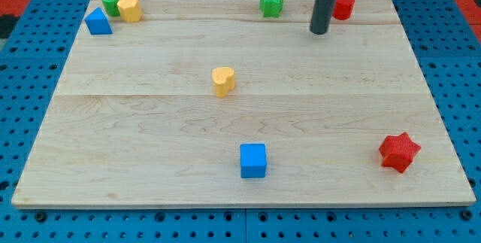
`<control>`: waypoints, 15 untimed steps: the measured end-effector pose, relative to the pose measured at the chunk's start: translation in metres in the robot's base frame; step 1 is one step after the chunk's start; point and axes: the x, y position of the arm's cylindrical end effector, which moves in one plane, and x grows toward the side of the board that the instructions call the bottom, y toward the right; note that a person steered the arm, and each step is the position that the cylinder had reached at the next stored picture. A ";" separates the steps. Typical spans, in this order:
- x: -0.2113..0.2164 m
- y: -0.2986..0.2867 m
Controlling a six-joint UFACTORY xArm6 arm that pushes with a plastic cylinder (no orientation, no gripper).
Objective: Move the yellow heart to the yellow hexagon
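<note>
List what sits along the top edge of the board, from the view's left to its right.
blue triangular block → green block → yellow hexagon → green star → my tip → red block, partly hidden behind the rod.

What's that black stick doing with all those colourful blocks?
That stick is my arm's rod. My tip is near the view's top, beside the red block, touching nothing. I'm meant to push the yellow heart, in the middle of the wooden board, up to the yellow hexagon in the top left corner. The heart is still far from the hexagon, so the pushing isn't done.
</note>
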 end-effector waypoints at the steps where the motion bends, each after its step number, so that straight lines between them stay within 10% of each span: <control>1: -0.004 -0.037; 6: 0.147 -0.126; 15: 0.040 -0.288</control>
